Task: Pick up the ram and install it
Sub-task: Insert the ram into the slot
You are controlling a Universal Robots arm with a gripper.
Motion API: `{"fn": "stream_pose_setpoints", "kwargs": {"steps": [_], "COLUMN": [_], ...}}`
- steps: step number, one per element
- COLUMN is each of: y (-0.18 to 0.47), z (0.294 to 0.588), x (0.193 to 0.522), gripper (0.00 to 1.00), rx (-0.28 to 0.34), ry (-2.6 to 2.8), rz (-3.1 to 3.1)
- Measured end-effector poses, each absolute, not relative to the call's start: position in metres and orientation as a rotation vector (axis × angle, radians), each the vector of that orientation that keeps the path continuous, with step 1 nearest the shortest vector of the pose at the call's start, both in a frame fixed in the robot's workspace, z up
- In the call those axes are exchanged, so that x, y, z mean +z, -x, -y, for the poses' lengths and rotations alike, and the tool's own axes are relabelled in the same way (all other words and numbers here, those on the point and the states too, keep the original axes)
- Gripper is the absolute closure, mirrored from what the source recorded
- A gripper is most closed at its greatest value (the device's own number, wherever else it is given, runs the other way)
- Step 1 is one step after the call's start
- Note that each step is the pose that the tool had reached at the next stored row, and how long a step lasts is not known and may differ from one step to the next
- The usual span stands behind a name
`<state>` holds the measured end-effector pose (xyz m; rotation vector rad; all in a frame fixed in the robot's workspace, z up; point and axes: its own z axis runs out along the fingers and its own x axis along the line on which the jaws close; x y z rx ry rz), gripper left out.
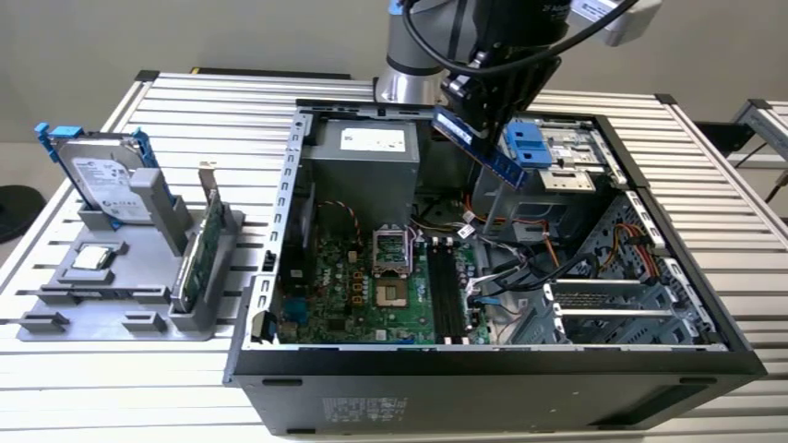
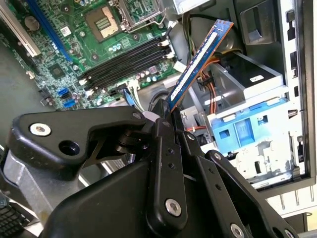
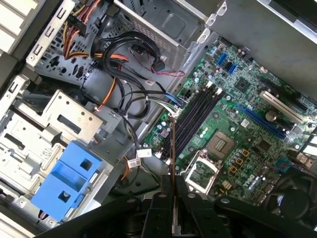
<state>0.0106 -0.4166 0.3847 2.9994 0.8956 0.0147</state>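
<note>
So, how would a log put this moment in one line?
state: jaws shut on long narrow dark ram stick | place: in air above open black computer case | black memory slots: empty

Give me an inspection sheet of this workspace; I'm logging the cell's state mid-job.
Surface: slatted metal table, carrying the open computer case and a grey fixture.
Job's things: ram tilted above the case; black memory slots empty.
Clutter: the fixture holds a hard drive, a green card and a small square chip.
Hand: hand shut on the ram's middle.
Cables: black, orange and red wires bundled inside the case.
Surroundings: another slatted bench at the exterior view's right.
</note>
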Motion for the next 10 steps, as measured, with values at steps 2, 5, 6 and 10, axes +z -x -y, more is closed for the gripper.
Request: {"fn": "stream_pose_setpoints", "kwargs": {"steps": [2,5,6,10], "y": [-0.0106,-0.0106,-0.0106,-0.0106], "z": [0.4165,0.4165,0.4165,0.4165], "x": [0.3847,0.3847,0.3847,0.3848], "gripper": [1.0,1.0,1.0,1.0], "rx": [0.015,0.015,0.015,0.014], "ry": [-3.002,-3.006,-3.007,-3.011], "rz": [-0.887,-0.875,-0.871,-0.855]}}
